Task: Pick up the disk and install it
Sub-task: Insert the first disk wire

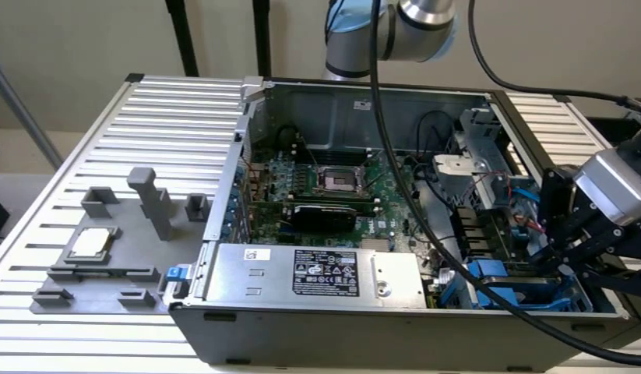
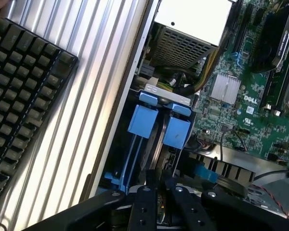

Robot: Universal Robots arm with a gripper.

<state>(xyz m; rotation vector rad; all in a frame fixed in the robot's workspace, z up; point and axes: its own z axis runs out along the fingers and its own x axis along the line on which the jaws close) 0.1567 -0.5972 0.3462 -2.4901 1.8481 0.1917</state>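
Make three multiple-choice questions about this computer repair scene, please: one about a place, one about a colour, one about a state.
1. Where does the small square chip lie?
A. On the grey holder on the table, outside the computer case
B. On the circuit board inside the case
C. On top of the silver power box

2. What colour are the plastic rails of the disk?
A. Red
B. Blue
C. Yellow

3. How is the computer case now?
A. Closed with its side panel on
C. Standing upright on its feet
B. Lying open, its inside visible

Answers:
1. A: the chip rests on the grey holder at the exterior view's left, beside the case.
2. B: bright blue parts frame the disk in front of the gripper.
3. B: the green circuit board and cables show from above.
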